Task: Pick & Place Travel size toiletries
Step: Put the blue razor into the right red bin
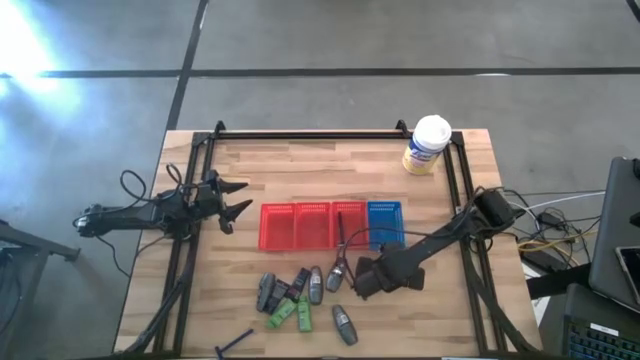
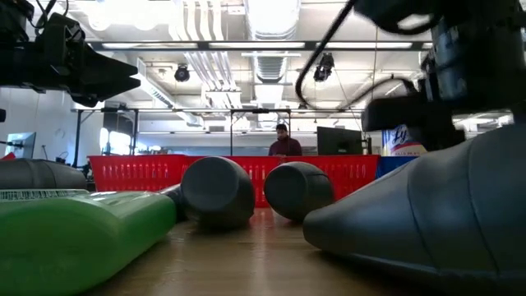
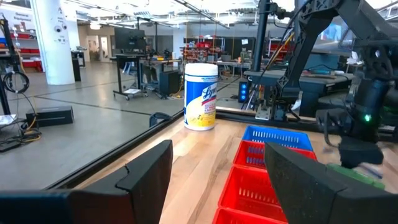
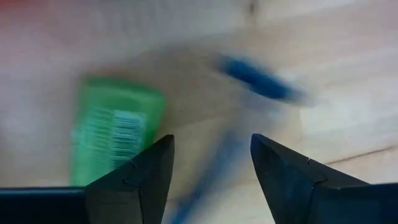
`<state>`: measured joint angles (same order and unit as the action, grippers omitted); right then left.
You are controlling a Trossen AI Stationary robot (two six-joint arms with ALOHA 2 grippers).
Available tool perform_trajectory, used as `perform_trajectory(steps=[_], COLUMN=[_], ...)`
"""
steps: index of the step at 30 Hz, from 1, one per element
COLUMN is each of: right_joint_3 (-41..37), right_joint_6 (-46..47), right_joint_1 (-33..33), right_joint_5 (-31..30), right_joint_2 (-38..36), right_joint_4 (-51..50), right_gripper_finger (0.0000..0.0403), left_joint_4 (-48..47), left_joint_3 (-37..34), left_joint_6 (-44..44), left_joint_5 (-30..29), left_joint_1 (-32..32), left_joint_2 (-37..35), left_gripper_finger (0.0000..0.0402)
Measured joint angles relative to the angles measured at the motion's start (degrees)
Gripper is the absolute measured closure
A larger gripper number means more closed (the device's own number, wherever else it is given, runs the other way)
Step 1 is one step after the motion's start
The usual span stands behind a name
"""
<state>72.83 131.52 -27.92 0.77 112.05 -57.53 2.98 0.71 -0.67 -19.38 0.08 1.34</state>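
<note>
The toiletries lie in a cluster on the wooden table near its front edge: grey oval bottles (image 1: 316, 285) (image 1: 344, 325), green tubes (image 1: 284, 316), dark packets (image 1: 298, 282) and a blue-handled razor stick (image 1: 235, 343). My right gripper (image 1: 360, 282) points down at the cluster's right end, beside a grey bottle (image 1: 335, 276). In the right wrist view its fingers (image 4: 211, 146) stand open over the tabletop, with a green tube (image 4: 115, 134) and blurred blue shapes beyond them. My left gripper (image 1: 235, 200) waits open and level at the table's left.
Three red mesh baskets (image 1: 312, 226) and a blue one (image 1: 385, 222) stand side by side mid-table, just beyond the cluster. A thin dark stick (image 1: 340, 240) lies in the red basket next to the blue one. A white-lidded tub (image 1: 428, 146) stands at the far right. A person (image 2: 284, 141) shows far behind.
</note>
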Motion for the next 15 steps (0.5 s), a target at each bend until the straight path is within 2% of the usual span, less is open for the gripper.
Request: perform_trajectory(steps=[11,15], right_joint_3=[2.55,1.92], right_joint_6=[1.32,0.04], right_joint_1=[-3.85,-4.49], right_joint_5=[0.76,-1.34], right_joint_2=[0.22,0.51], right_joint_4=[-0.38,-0.67], right_gripper_finger=[0.0172,0.0176], left_joint_4=[0.0,0.0], left_joint_3=[0.0,0.0], left_joint_6=[0.0,0.0], left_joint_5=[0.0,0.0], left_joint_1=[0.0,0.0], left_joint_2=[0.5,0.52], left_gripper_finger=[0.0142,0.0142])
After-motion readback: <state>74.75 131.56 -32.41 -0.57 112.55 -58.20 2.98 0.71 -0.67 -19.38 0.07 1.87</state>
